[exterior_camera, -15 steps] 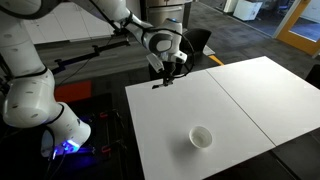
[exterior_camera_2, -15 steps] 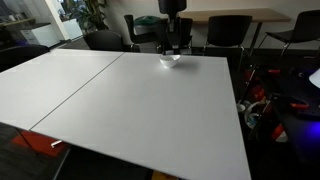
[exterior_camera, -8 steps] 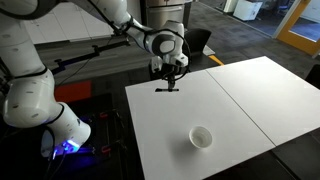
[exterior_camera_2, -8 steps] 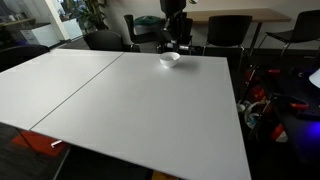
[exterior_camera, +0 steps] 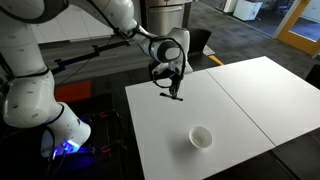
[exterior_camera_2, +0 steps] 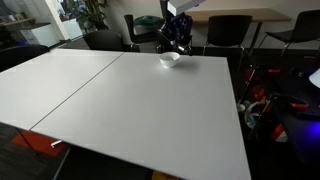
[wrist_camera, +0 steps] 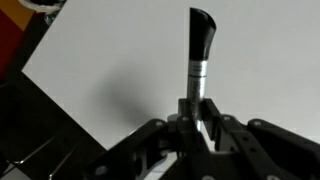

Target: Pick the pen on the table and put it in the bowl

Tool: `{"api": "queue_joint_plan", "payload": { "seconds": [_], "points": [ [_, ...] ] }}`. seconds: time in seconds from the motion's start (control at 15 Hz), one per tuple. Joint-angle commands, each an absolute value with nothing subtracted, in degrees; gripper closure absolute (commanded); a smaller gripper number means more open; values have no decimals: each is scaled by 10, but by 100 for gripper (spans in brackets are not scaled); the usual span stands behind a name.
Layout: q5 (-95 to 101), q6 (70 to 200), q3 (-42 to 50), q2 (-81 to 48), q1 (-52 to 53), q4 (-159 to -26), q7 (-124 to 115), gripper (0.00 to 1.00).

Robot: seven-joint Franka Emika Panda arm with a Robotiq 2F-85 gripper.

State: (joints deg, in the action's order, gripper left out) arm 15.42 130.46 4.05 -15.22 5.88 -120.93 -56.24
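My gripper [exterior_camera: 173, 84] is shut on the black pen [exterior_camera: 176, 93] and holds it in the air over the near-left part of the white table [exterior_camera: 240, 105]. In the wrist view the pen [wrist_camera: 199, 55] sticks straight out from between my fingers [wrist_camera: 197, 118] above the bare tabletop. The small white bowl [exterior_camera: 201, 137] stands on the table near the gripper, below it, toward the front edge. In an exterior view the bowl [exterior_camera_2: 170, 58] sits at the far edge of the table [exterior_camera_2: 130, 100], just below my gripper [exterior_camera_2: 176, 40].
Black office chairs [exterior_camera_2: 228, 32] stand behind the table. The robot's white base [exterior_camera: 40, 110] stands to the left of the table, beside a dark stand. A seam [exterior_camera: 235, 100] splits the tabletop into two panels.
My gripper has moved with the pen from the table's corner further in over the table, toward the bowl. The pen is still held level.
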Motion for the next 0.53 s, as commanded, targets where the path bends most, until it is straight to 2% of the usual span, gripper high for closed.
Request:
{"api": "queue_joint_plan", "payload": {
  "seconds": [0.0,0.47],
  "points": [
    [144,1284,55,-179,55,-1176,-624,95],
    [101,1229,63,-200,32,-1135,-598,95]
  ]
}}
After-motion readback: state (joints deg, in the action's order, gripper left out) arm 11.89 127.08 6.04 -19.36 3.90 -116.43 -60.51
